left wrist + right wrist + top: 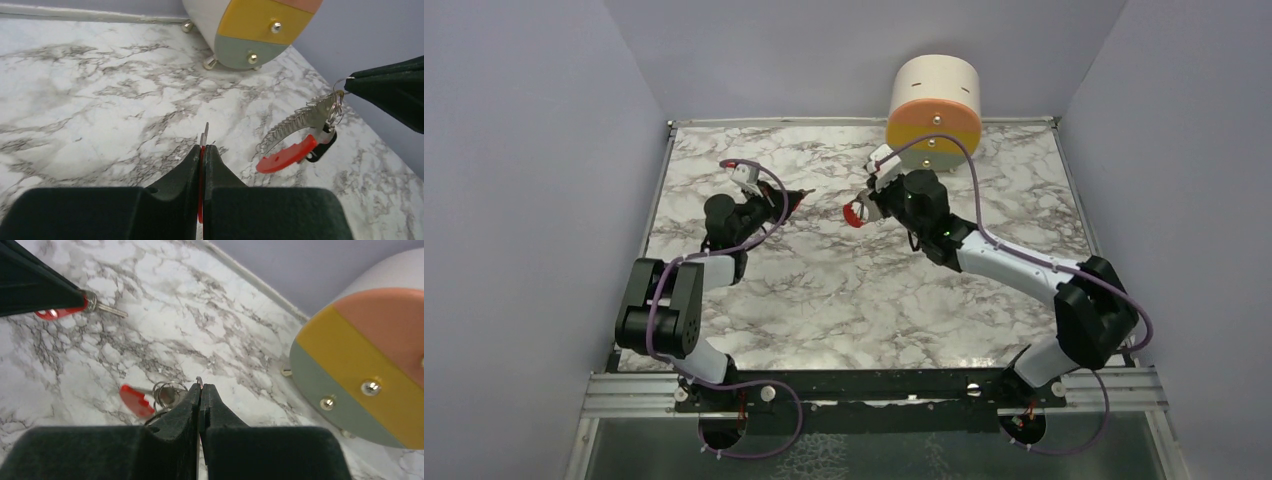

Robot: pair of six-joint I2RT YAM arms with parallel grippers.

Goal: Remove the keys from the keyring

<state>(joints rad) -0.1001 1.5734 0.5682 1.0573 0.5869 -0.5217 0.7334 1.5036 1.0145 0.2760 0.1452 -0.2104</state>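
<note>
Lavender walls [524,150] closed in a white marble table [844,300], with a cream drum [934,100] faced in orange, yellow and grey-green at about 1 o'clock on the far edge.

Seen from above, the two arms met near the table's 12 o'clock, tips pointing at each other with bare marble between them. The left gripper [202,149] was at roughly 11 o'clock, its fingers pressed together on the key [205,132]. This was a tiny flat piece whose red head was a sliver in the seam between the fingers. Only its thin silver blade stuck out past the tips, towards 12 o'clock in the left wrist view. It sat apart from the keyring [295,122].

The keyring hung at 2 o'clock from those tips in that view, above the marble, from the right gripper [200,387]. That gripper's fingers were clamped on a thin wire ring [199,381] poking up between the tips. From there a short silver chain [280,131] curved down towards 8 o'clock. Below it lay the red crescent clip [285,156], glossy and far bigger than the key. A small dark key [324,149] dangled beside the clip's upper end, touching it. In the right wrist view more silver loops bunched just at 9 o'clock of the tips.
</note>
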